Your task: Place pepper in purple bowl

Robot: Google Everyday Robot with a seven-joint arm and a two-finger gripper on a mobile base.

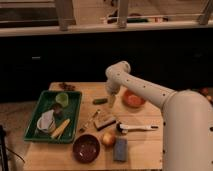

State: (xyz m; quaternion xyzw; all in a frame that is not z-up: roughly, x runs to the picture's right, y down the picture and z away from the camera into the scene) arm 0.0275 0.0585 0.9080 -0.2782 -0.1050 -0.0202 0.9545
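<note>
The pepper [99, 101] is small, slim and dark green. It lies on the wooden table [145, 145] near the middle, right of the green tray. My gripper [110, 101] hangs down from the white arm, just right of the pepper and close to the table top. The purple bowl [86, 148] stands at the front of the table, below the tray's right corner and well in front of the pepper. Its dark inside looks empty.
An orange bowl [133, 99] stands right of the gripper. The green tray [75, 117] on the left holds a light-green cup [62, 98], a white item and a long yellow vegetable [60, 128]. A scrub block [105, 121], a round yellowish fruit [108, 138], a blue sponge [120, 149] and a white-handled brush [137, 128] lie in front.
</note>
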